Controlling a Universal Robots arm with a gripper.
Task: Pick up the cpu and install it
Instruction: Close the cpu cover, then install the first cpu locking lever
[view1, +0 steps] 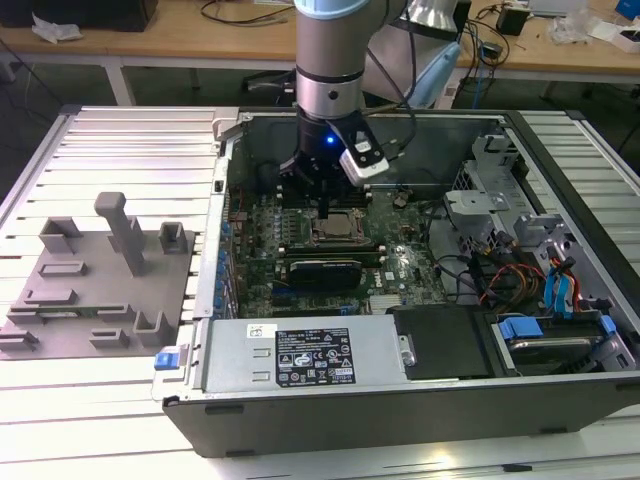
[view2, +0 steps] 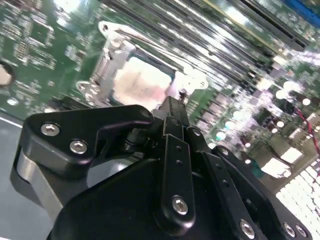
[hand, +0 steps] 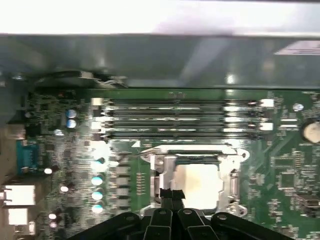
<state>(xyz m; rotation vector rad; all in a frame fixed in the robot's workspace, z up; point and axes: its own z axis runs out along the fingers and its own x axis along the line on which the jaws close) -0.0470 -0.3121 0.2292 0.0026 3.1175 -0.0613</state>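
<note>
The cpu (hand: 200, 182) is a pale silvery square lying flat inside the metal-rimmed socket frame (hand: 156, 170) on the green motherboard. It also shows as a pale square cpu (view2: 142, 82) in the second wrist view and as a small cpu (view1: 337, 229) in the exterior view. My gripper (view1: 325, 207) hangs straight down inside the open computer case, just above the socket. Its black fingertips are pressed together, gripper (hand: 171, 194) at the socket's edge, beside the chip. Nothing sits between the fingers of the gripper (view2: 175, 102).
A grey moulded tray (view1: 100, 290) lies on the slatted table at the exterior view's left. A long silver box (view1: 300, 355) fills the case's near side. Memory slots (hand: 180, 120) run behind the socket. Cables and drive cages (view1: 510, 280) crowd the exterior view's right.
</note>
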